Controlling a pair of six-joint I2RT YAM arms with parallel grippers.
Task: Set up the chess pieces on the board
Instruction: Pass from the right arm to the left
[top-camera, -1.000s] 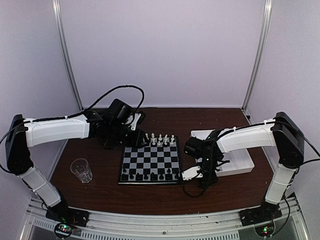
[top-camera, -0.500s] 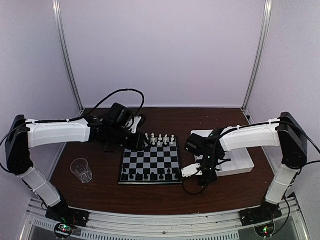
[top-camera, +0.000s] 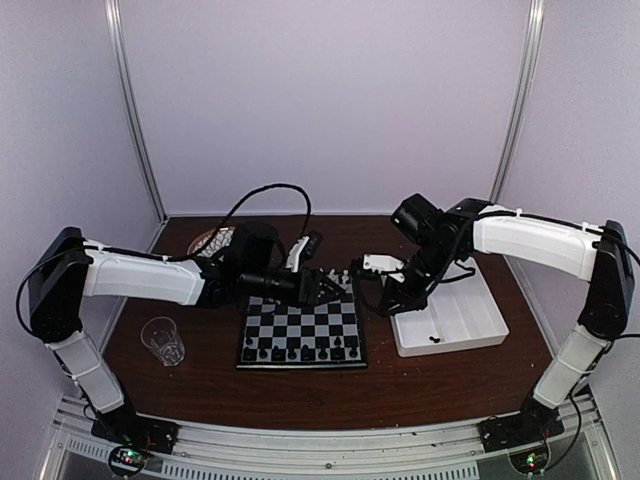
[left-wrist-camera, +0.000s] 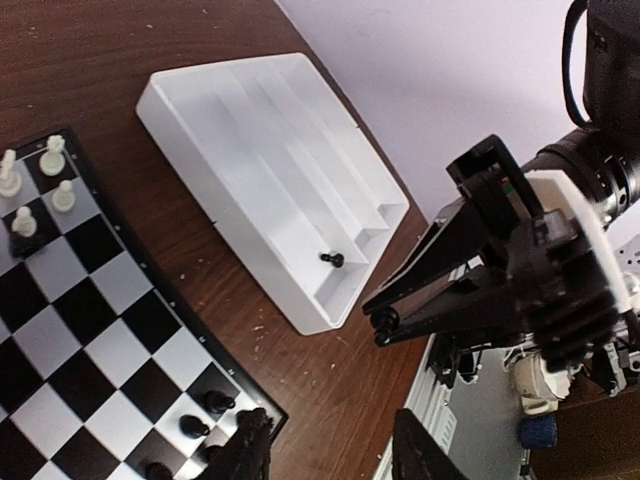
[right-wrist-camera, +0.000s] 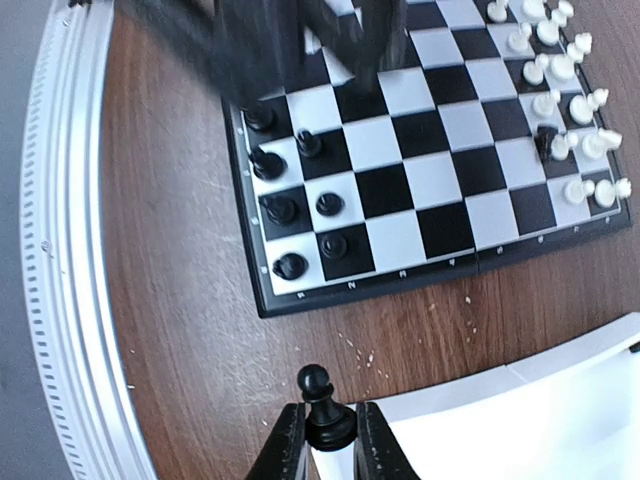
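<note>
The board (top-camera: 300, 322) lies mid-table, with black chess pieces (top-camera: 300, 352) along its near rows and white ones (right-wrist-camera: 560, 65) along the far side. One black piece (right-wrist-camera: 545, 140) stands among the white ones. My right gripper (right-wrist-camera: 322, 440) is shut on a black pawn (right-wrist-camera: 320, 400), held in the air over bare table between the board and the white tray (top-camera: 450, 345); it also shows as the right gripper (left-wrist-camera: 385, 325) in the left wrist view. My left gripper (top-camera: 325, 287) hovers over the board's far edge, open (left-wrist-camera: 335, 455) and empty. Another black pawn (left-wrist-camera: 332, 260) lies in the tray.
A clear plastic cup (top-camera: 163, 340) stands left of the board. A round patterned plate (top-camera: 210, 240) sits at the back left behind the left arm. The metal rail (right-wrist-camera: 60, 250) runs along the table's near edge.
My right gripper has shut on a black pawn and lifted it up and back from beside the board's near right corner. The left arm has swung right over the board's far edge.
</note>
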